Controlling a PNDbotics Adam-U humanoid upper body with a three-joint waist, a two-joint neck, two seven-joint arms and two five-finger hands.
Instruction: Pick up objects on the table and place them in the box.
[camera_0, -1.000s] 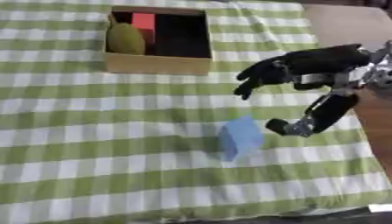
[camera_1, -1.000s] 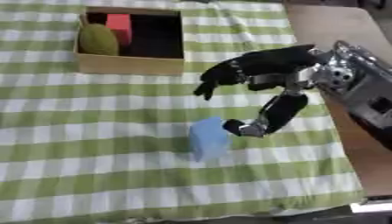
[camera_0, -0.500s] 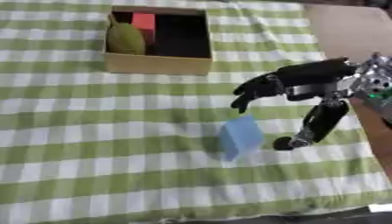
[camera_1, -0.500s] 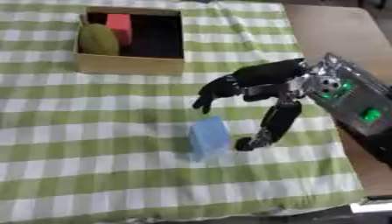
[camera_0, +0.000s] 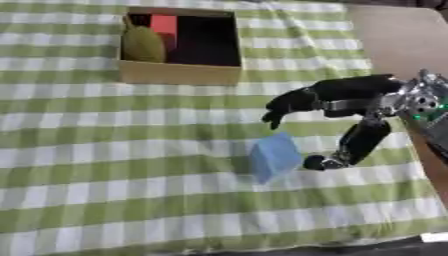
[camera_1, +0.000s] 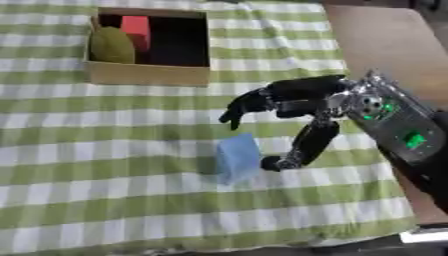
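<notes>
Inside box (camera_0: 179, 73), green object (camera_0: 142, 45), red block (camera_0: 164, 24)

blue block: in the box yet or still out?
Out. The blue block lies on the checked cloth, well short of the box; the right hand is spread over it.
</notes>
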